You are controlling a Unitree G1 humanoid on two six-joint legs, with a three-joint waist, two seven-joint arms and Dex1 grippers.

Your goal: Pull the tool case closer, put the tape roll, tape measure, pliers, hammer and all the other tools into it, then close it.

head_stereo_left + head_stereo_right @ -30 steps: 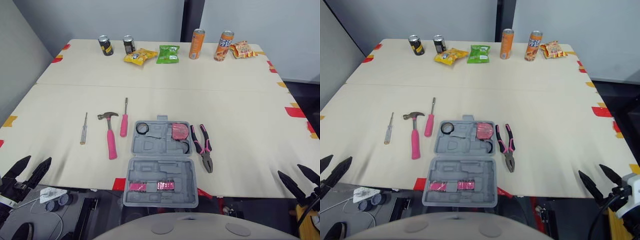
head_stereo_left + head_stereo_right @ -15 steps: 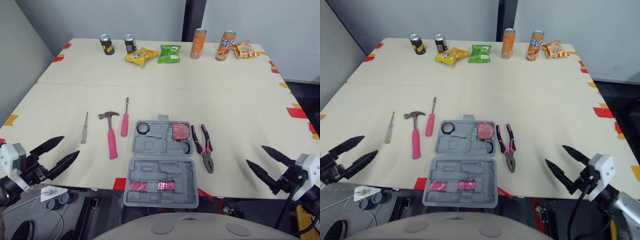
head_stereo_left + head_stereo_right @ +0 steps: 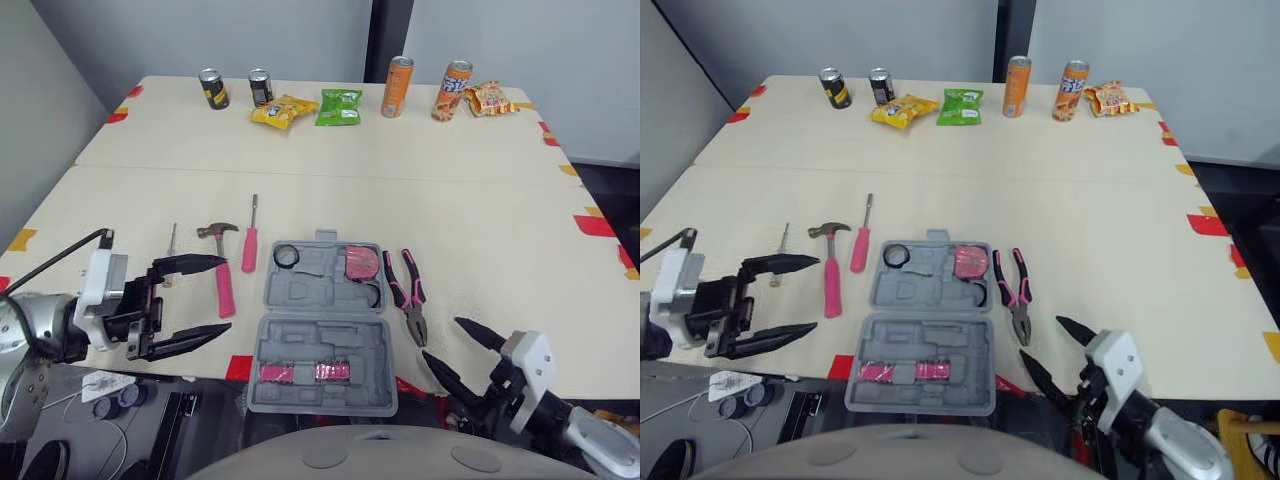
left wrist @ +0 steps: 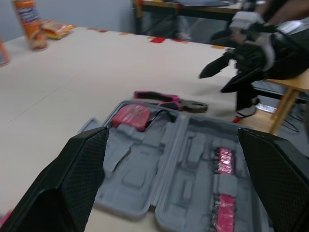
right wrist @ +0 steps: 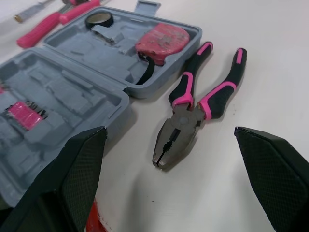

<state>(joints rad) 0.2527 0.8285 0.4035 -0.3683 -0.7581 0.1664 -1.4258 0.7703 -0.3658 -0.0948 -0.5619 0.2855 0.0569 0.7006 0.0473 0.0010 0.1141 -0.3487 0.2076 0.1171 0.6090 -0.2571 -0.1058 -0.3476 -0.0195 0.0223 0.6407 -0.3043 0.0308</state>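
Both pincers have swung in from the near corners toward the tool case point(image 3: 320, 340), which lies open at the middle of the worktop's point(image 3: 470, 200) near edge. The left pincer point(image 3: 227, 295) gapes wide by the hammer point(image 3: 221, 280); the right pincer point(image 3: 440, 337), also spread, hovers near the pliers point(image 3: 411, 306).
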